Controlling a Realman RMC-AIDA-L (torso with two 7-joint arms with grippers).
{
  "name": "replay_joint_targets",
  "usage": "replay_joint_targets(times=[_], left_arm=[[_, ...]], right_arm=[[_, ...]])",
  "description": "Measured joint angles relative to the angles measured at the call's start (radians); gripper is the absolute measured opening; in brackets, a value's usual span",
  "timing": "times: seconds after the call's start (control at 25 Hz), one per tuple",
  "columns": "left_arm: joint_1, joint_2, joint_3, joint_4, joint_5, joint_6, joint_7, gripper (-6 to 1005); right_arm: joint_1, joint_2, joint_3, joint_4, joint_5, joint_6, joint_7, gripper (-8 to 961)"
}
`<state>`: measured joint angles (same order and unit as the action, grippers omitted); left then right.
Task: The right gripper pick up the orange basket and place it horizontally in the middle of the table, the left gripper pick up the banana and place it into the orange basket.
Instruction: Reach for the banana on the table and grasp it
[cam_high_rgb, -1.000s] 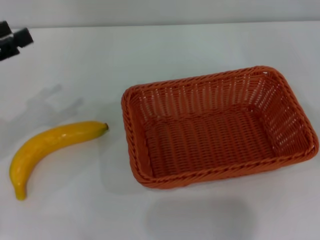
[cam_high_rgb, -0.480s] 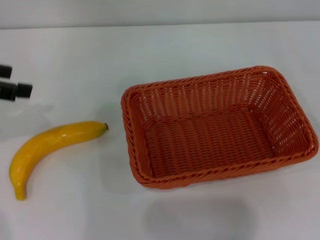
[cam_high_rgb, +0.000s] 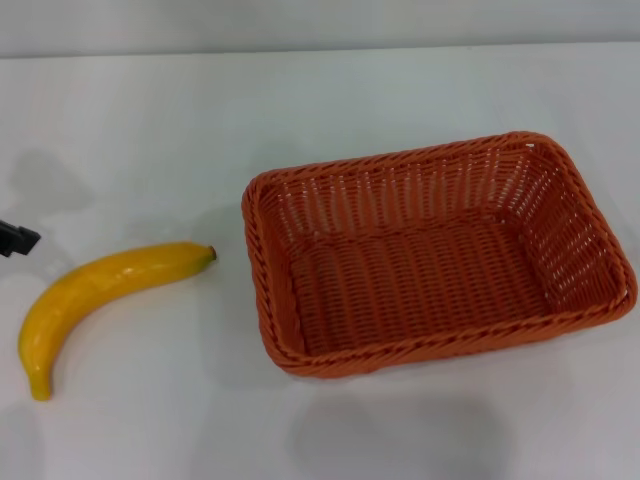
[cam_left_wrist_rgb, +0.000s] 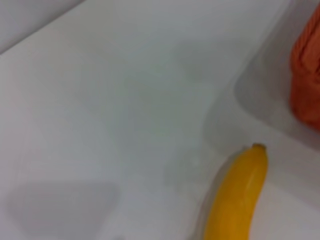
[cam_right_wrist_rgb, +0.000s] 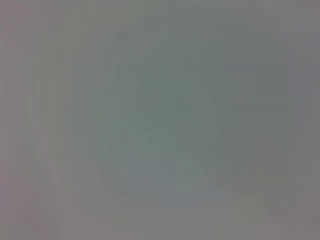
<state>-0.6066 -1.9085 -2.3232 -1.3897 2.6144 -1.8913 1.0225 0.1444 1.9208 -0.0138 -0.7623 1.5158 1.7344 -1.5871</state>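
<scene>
At the far-left edge of the head view, the left end effector (cam_high_rgb: 14, 240) shows only black tips; opening cannot be told. Just beside it lies the glossy curved yellow banana (cam_high_rgb: 95, 295) on the white worktop (cam_high_rgb: 150, 130), left of the orange woven rectangular basket (cam_high_rgb: 435, 255). Risk: a misjudged descent nudges or rolls the banana away.

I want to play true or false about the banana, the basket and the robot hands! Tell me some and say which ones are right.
1. The banana is lying inside the orange basket. False: it lies on the table, beside the basket on the robot's left.
2. The orange basket has nothing in it. True.
3. The left gripper is squeezing the banana. False: it is only at the left edge of the head view, apart from the banana.
4. The banana's dark tip points toward the basket. True.
5. The right gripper is holding the basket's rim. False: no right gripper shows near the basket.
</scene>
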Motion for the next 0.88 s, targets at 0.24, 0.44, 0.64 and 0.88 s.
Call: replay_joint_targets(times=[0.24, 0.44, 0.64, 0.88], left_arm=[[0.033, -0.06, 0.113, 0.014, 0.046, 0.134, 0.044, 882], [0.04, -0.138, 0.142, 0.05, 0.119, 0.202, 0.093, 881], [0.045, -0.166, 0.161, 0.089, 0.149, 0.241, 0.1, 880], [0.067, -0.167, 0.166, 0.104, 0.144, 0.266, 0.102, 879]], right_arm=[[0.009, 0.016, 0.0, 0.006, -0.003, -0.013, 0.002, 844], [0.013, 0.017, 0.001, 0.034, -0.003, -0.016, 0.002, 885], [0.014, 0.017, 0.002, 0.04, 0.0, -0.017, 0.004, 885], [0.013, 0.014, 0.002, 0.06, 0.001, -0.017, 0.007, 885]])
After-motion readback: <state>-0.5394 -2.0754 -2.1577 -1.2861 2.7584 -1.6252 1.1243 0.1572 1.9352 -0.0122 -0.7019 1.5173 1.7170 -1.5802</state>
